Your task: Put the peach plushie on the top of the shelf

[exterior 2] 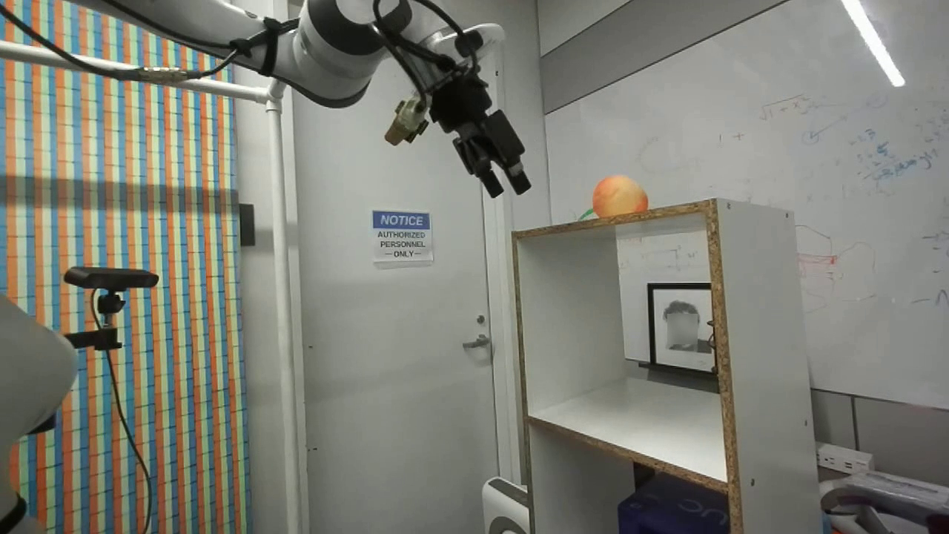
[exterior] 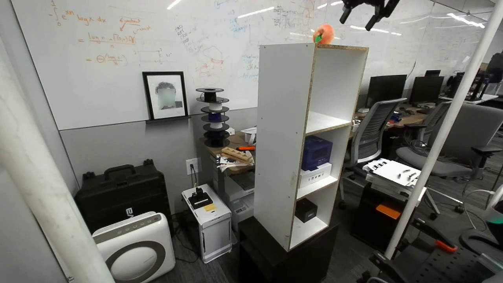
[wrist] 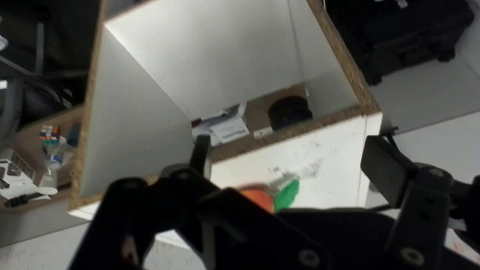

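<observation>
In an exterior view, left to right. A thick white pole (exterior: 45,196) stood near, at the left margin. Beyond it a black case (exterior: 122,196) sat by the wall, with a white appliance (exterior: 135,243) nearer. Farther off, a framed portrait (exterior: 165,96) stood against the whiteboard (exterior: 104,110). Next right, a white floor unit (exterior: 216,237) carried a small black device (exterior: 200,199); behind it, stacked spools (exterior: 215,118) rested on a desk (exterior: 235,140).

Shelf (exterior: 281,129): upright on a black base (exterior: 310,263). Its middle compartment (exterior: 322,184) held a dark blue box (exterior: 317,152) atop a white carton (exterior: 315,175); its bottom compartment (exterior: 314,230), a black box (exterior: 305,210).

Peach plushie (exterior: 325,32): rested on the shelf's top panel (wrist: 337,150), its green leaf (exterior: 318,38) toward the left in both exterior views.

Gripper (exterior: 356,24): hung to the right of the plushie here, apart from both plushie and shelf. In the wrist view its fingers (wrist: 384,165) were spread wide, with nothing gripped. The linkage (wrist: 240,221) covered much of the plushie there; the orange patch (wrist: 262,197) beside the leaf appeared to be it.

Far right: grey office chairs (exterior: 369,133) and dark monitors (exterior: 387,90) stood in the background, with a slanted white pole (exterior: 445,125) nearer than they were.
</observation>
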You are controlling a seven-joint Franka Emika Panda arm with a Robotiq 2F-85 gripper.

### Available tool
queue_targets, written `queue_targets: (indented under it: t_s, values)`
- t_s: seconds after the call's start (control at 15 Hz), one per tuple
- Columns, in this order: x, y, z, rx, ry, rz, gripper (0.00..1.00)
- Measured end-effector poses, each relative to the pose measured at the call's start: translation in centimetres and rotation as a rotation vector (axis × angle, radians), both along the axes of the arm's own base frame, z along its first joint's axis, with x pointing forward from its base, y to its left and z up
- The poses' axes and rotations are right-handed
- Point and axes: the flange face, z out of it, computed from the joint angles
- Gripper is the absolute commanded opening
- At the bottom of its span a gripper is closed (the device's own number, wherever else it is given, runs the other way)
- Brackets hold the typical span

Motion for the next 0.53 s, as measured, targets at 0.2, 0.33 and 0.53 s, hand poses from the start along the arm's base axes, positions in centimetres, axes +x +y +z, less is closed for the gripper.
queue_targets:
  t_s: [0.2, 0.33, 0.53]
  values:
    - [-3.2, -1.2, -3.9, -0.029, 0.147, -0.016, 1.0]
    - [-4.5, -2.0, -7.5, -0.045, 0.24, -0.027, 1.0]
    - [-5.4, -2.6, -12.3, -0.048, 0.35, -0.031, 1.0]
